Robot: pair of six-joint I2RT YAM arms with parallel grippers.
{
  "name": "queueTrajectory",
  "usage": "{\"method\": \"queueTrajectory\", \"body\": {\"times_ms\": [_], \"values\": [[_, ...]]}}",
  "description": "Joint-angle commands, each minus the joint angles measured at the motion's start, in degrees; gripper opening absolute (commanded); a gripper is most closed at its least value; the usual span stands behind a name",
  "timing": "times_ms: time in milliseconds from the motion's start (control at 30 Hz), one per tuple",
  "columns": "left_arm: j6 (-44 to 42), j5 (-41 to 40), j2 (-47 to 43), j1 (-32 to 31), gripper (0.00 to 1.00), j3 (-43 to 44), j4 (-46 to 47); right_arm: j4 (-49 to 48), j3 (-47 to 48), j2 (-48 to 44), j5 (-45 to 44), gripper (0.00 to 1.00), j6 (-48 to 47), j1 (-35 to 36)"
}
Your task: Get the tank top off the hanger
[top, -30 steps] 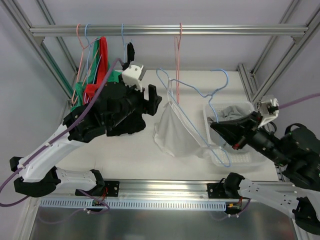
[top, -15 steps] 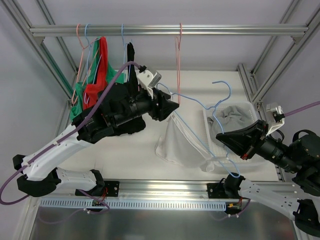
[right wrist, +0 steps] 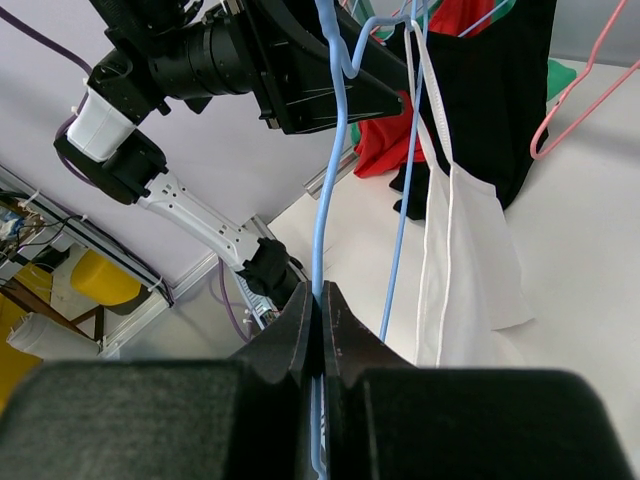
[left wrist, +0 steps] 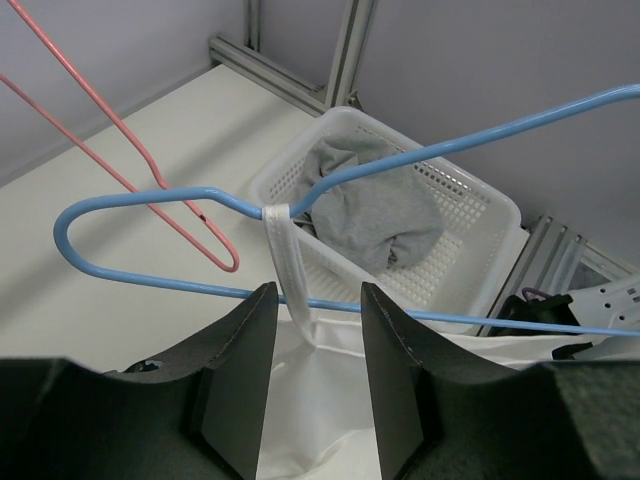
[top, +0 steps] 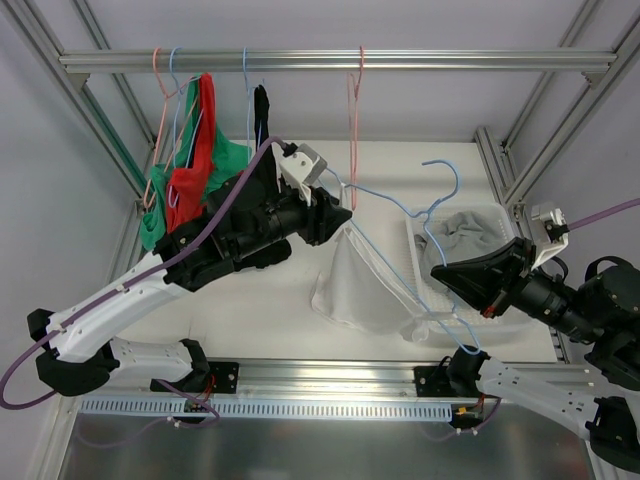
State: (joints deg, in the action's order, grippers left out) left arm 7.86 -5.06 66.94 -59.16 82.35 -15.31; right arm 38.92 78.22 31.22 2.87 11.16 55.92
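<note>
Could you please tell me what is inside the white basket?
A crumpled grey garment lies in the white basket. The cloth covers part of the basket's floor and anything that may lie beneath it.

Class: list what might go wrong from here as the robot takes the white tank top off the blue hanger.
1. The left gripper is open, the strap between its fingers; closing may pinch the blue hanger wire too.
2. The right gripper holds only thin wire, so the hanger may twist.

Lab bench inside aluminium frame (top: 300,62)
</note>
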Motion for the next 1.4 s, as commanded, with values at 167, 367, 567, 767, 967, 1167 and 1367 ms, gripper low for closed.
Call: {"method": "queueTrajectory", "body": {"times_ms": [167,367,567,767,967,1167,1367], "values": [[-3.1,-2.9,-2.1,0.7,0.32,-1.0,3.7,-4.0,1.5,1.5,2.9,0.0,0.4,0.2],[-3.3,-3.7,-2.2,1.8,0.15,-2.3,4.1,-4.3,1.5,1.3,2.5,0.0,0.0,0.2],[-3.5,-2.7,-3.2,1.9,0.08,-3.2,4.2,-4.3,1.5,1.5,1.3,0.0,-0.6,0.2],[-3.6,-2.7,-4.7,1.9,0.26,-4.1,4.2,-4.0,1.2,1.4,0.6,0.0,-1.0,0.2],[-3.9,-2.4,-4.8,1.9,0.04,-4.0,4.3,-4.2,1.6,1.7,1.0,0.0,-1.0,0.2],[-3.6,-4.2,-4.2,1.9,0.0,-3.5,4.5,-4.1,1.3,1.7,1.5,0.0,-0.7,0.2],[0.7,-21.1,-6.4,1.9,0.0,-4.6,5.6,-2.2,-1.7,0.3,2.0,0.0,-2.5,0.2]]}}
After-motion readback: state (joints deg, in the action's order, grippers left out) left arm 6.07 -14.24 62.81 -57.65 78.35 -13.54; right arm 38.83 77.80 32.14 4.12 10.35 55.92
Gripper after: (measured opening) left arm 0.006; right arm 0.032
